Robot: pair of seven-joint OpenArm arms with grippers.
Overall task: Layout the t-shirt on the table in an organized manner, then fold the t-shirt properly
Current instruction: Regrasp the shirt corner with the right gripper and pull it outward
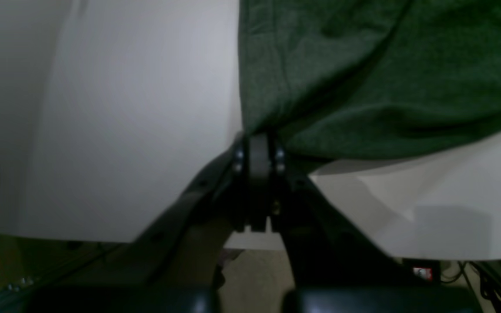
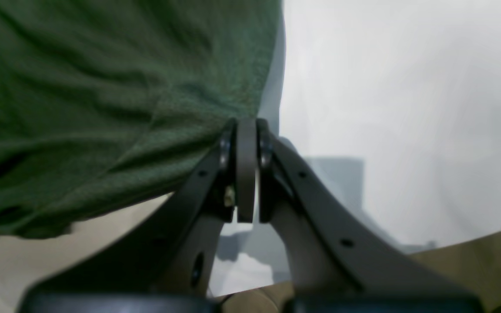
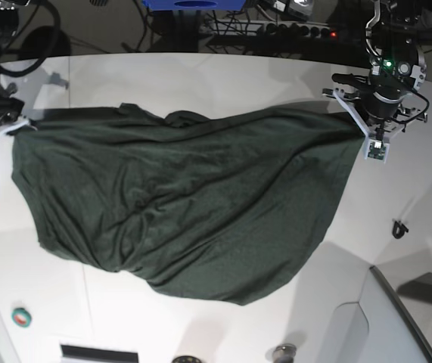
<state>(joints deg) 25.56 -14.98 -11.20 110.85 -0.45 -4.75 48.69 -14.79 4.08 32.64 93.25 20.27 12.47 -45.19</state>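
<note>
Left tool [image 1: 258, 143], right tool [image 2: 246, 130] both clamped on t-shirt [image 3: 185, 197] corners.

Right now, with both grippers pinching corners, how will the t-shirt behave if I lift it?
Likely floppy: the t-shirt sags in deep wrinkles between the left gripper and the right gripper. Probably light, since small corner pinches hold it. The loose lower edge would likely drag across the table.

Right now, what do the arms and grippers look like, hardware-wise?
Both grippers, left gripper and right gripper, have dark curved fingers with small screw holes and grey pads. In the base view the left arm is black, has a lit green LED and black cables, and carries a white bracket.
</note>
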